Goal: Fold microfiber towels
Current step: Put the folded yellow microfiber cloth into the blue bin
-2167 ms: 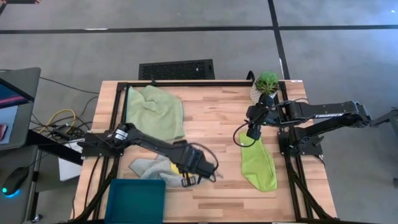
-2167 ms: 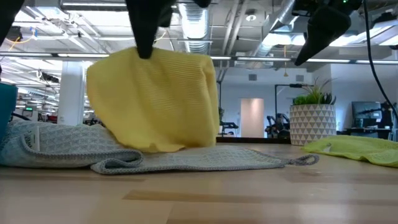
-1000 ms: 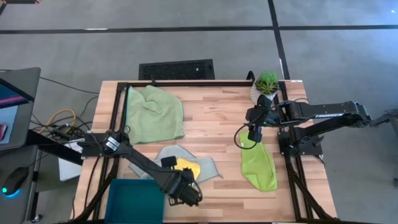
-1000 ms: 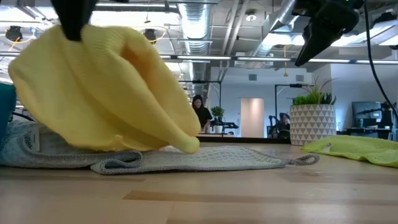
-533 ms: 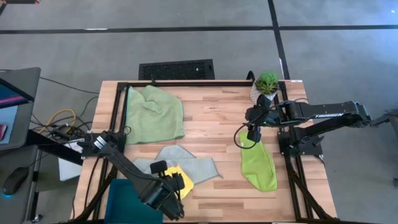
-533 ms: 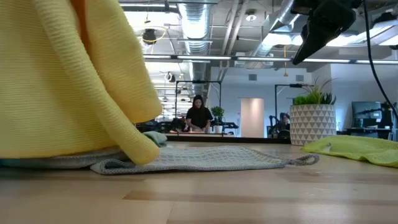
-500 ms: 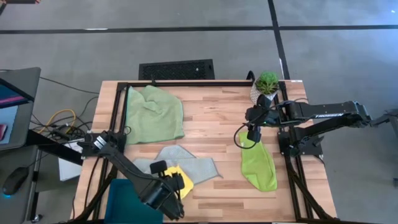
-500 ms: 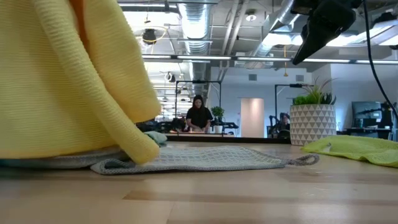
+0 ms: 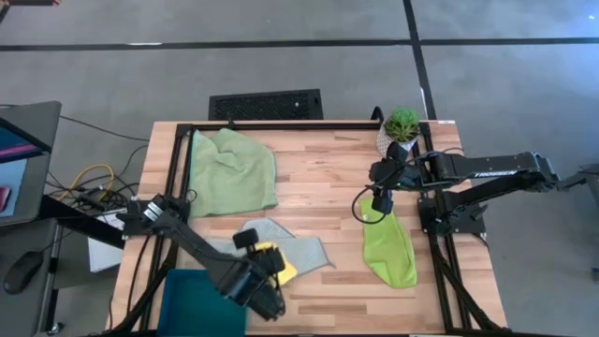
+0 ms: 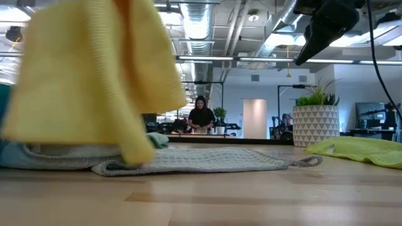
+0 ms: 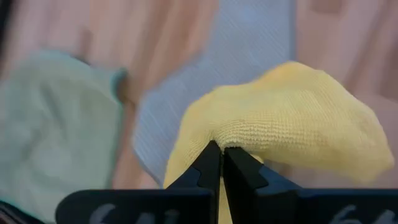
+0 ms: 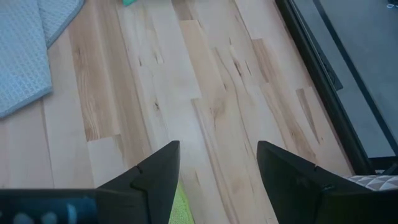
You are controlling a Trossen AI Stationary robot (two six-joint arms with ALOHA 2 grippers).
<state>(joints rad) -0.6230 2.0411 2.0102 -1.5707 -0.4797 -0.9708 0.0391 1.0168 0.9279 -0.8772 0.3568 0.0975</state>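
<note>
Lifting the yellow towel (image 9: 278,265), pinched in the left gripper (image 11: 217,163) at lower left, needing flat spreading next; right gripper (image 12: 217,163) hovering spread at right.

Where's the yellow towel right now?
In the high view the yellow towel is pinched in the left hand, lifted near the table's front-left, over the grey-green towel, beside the teal bin.

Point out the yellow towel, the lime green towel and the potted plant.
yellow towel (image 11: 292,124): left wrist view, on the bunched cloth above the fingers.
lime green towel (image 9: 390,251): high view, middle of the cloth.
potted plant (image 10: 315,123): low view, on its patterned pot.
</note>
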